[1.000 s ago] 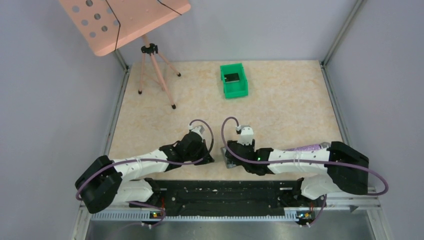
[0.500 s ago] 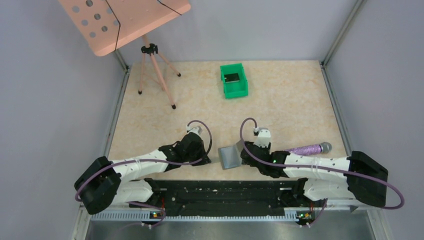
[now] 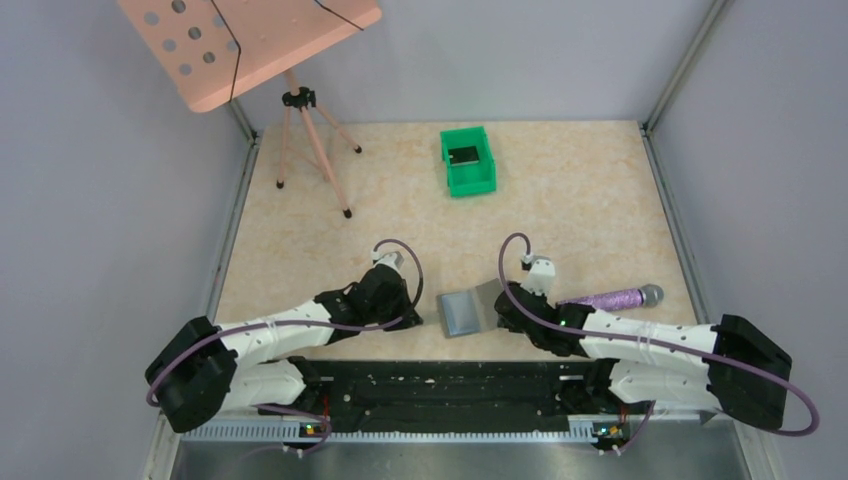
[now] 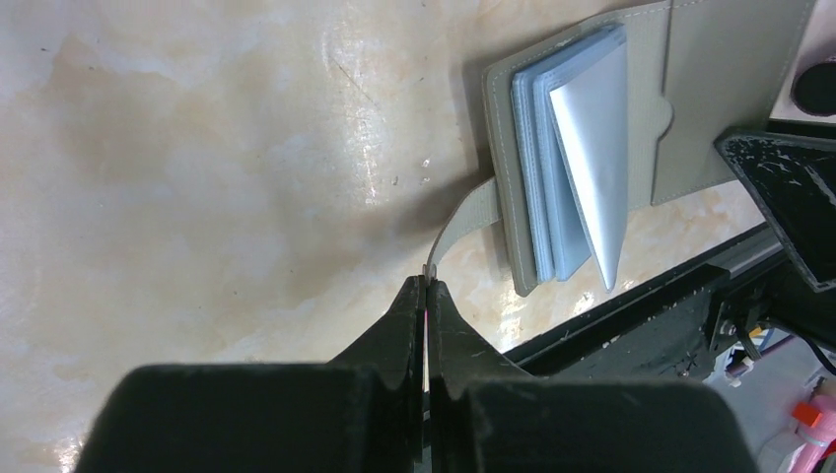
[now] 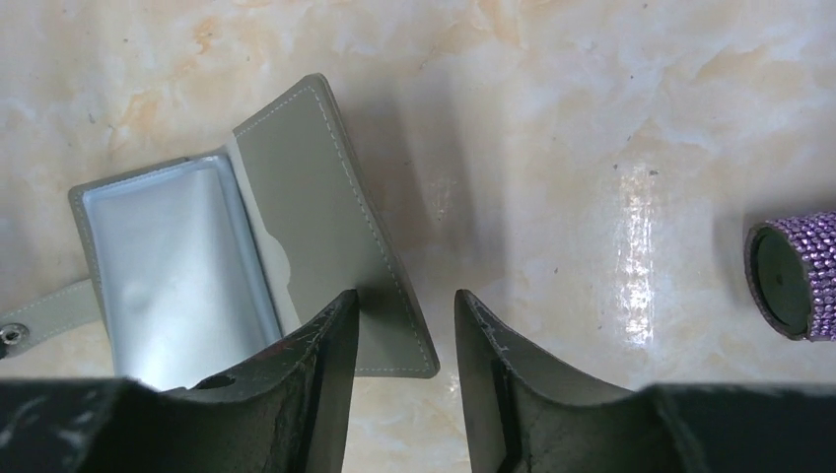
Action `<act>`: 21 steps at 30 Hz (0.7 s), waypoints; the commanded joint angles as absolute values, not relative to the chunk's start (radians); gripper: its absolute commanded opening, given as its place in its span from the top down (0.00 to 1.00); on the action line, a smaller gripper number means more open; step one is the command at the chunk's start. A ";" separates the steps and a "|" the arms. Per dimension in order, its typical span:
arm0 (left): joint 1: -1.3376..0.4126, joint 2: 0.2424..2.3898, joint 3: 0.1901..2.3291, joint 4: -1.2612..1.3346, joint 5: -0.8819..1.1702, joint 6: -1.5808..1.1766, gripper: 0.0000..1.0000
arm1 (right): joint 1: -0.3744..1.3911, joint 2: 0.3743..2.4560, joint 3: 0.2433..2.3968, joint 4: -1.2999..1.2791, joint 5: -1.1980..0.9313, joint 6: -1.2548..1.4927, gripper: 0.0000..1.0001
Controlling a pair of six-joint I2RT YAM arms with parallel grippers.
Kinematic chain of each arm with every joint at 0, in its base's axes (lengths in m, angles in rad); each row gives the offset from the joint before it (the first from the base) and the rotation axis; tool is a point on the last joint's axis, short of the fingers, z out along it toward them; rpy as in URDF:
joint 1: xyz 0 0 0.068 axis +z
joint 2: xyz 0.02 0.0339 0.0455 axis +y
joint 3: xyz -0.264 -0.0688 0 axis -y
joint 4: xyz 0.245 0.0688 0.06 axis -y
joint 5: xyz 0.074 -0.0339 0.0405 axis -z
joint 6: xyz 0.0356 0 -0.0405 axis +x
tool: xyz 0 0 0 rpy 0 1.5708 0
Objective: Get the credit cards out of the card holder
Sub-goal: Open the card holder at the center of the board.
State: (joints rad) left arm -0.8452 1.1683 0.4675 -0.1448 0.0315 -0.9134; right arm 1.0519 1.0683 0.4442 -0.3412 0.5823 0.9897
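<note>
Holder [image 3: 462, 313] lies open on the table [image 3: 560, 200], at 6 o'clock by the near edge, between the two arms. Grey, stitched, leather-like cover; inside, a fanned stack of glossy pale blue sleeves [image 4: 582, 148], one leaf standing up. The left wrist view alone shows that fan edge-on. The right wrist view shows the top sleeve face-on, shiny and rounded at the corners. Left fingers [image 4: 399, 325] are pressed shut, tips at the snap end of the grey strap [image 4: 461, 219]; whether they pinch it is unclear. Right fingers [image 5: 325, 384] stand apart, the flap [image 5: 315, 197] corner lying between them, nothing clamped. A purple rhinestone-textured cylinder [image 5: 794, 276] lies at the holder's 3 o'clock. Green plastic bin [image 3: 468, 160] at 12 o'clock, pink perforated stand [image 3: 250, 40] on a tripod at 10 o'clock, both seen only from above.
</note>
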 commanded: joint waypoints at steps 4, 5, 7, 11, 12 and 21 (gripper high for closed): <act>-0.842 1.108 0.479 -0.162 0.011 -0.899 1.00 | 1.027 1.099 0.417 -0.310 0.556 1.002 0.63; -0.842 1.099 0.473 -0.162 -0.017 -0.900 1.00 | 1.024 1.107 0.416 -0.307 0.555 1.003 0.65; -0.842 1.080 0.460 -0.156 -0.020 -0.906 1.00 | 1.017 1.121 0.411 -0.289 0.536 0.996 0.67; -0.843 1.034 0.448 -0.148 -0.009 -0.914 1.00 | 1.016 1.138 0.417 -0.274 0.518 0.995 0.74; -0.842 1.026 0.448 -0.149 -0.009 -0.914 1.00 | 1.016 1.140 0.417 -0.273 0.515 0.997 0.75; -0.842 0.996 0.448 -0.155 -0.005 -0.914 1.00 | 1.016 1.054 0.470 -0.308 0.419 0.945 0.71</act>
